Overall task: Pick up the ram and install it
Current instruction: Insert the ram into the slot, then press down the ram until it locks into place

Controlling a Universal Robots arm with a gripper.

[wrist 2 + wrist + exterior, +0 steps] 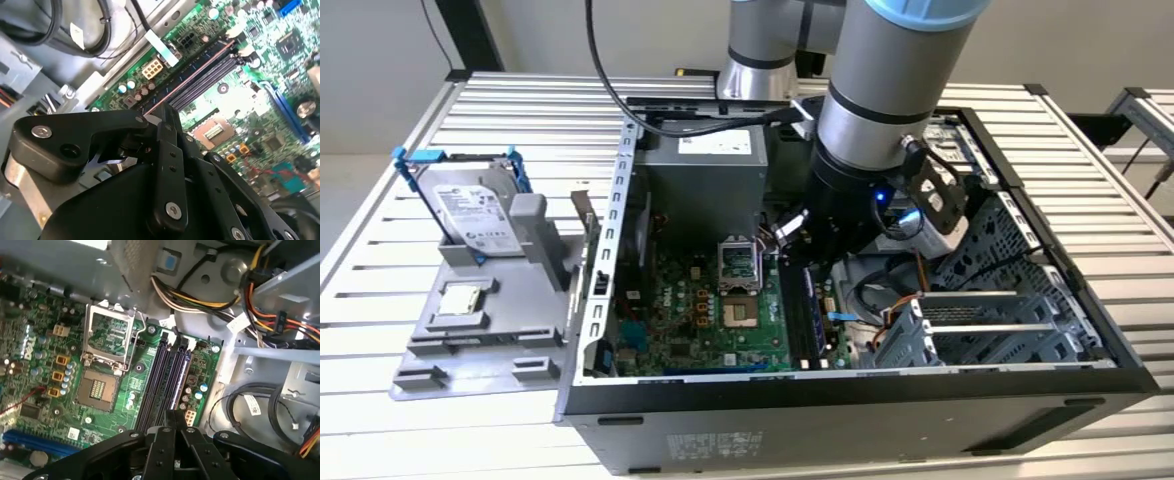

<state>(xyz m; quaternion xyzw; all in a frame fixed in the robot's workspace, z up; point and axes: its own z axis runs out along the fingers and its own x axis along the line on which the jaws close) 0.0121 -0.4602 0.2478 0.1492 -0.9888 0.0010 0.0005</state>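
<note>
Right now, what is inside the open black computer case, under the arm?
Inside the open black computer case lies a green motherboard with long black memory slots and an open silver processor socket. A grey power supply box sits behind. The arm covers the slots' far end.

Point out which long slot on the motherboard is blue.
The lone blue one is the expansion slot, lying crosswise to the black memory slots, beyond the processor socket from them.

Green motherboard point(100, 390), black slots point(165, 380), silver-blue hard drive point(470, 205).
</note>
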